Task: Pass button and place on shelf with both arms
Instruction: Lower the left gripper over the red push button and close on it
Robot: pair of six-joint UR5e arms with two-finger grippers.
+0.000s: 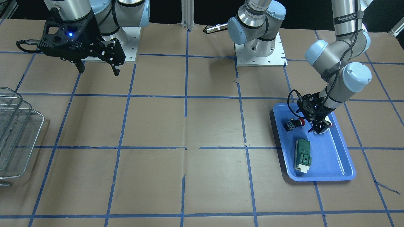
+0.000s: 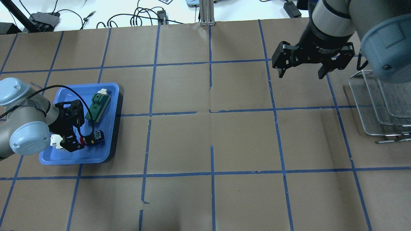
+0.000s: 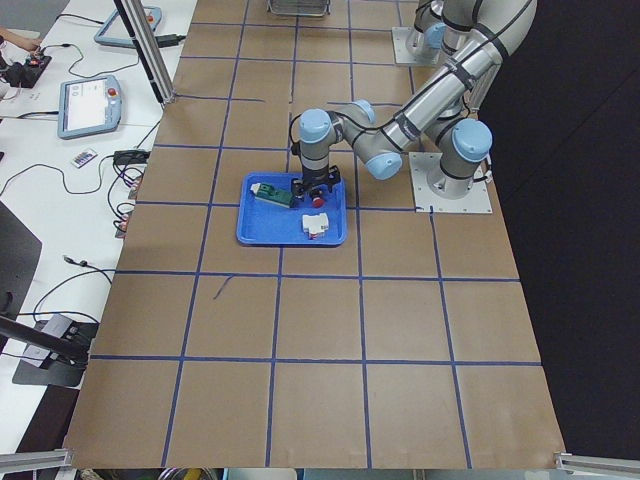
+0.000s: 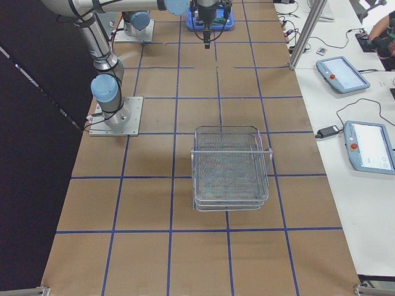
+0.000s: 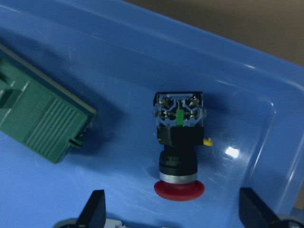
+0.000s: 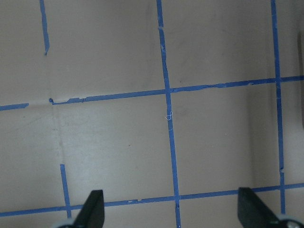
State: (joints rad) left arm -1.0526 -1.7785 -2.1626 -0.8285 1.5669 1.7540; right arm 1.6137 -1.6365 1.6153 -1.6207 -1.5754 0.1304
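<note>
The button (image 1: pixel 293 123) lies on its side in the blue tray (image 1: pixel 334 157), red cap toward my left gripper (image 1: pixel 317 126). In the left wrist view the button (image 5: pixel 179 147) lies just ahead of the open fingertips (image 5: pixel 97 204), centred between them and untouched. From overhead the left gripper (image 2: pixel 72 144) hangs low over the tray beside the button (image 2: pixel 93 138). My right gripper (image 2: pixel 300 73) is open and empty, high over bare table, left of the shelf (image 2: pixel 379 106). The wire shelf (image 4: pixel 229 166) stands at the table's far end.
A green module (image 1: pixel 303 154) lies in the tray next to the button. A white breaker block (image 2: pixel 55 141) sits under the left gripper, partly hidden. The brown paper table carries a blue tape grid (image 6: pixel 166 90). The arm bases (image 1: pixel 260 53) stand at the back edge.
</note>
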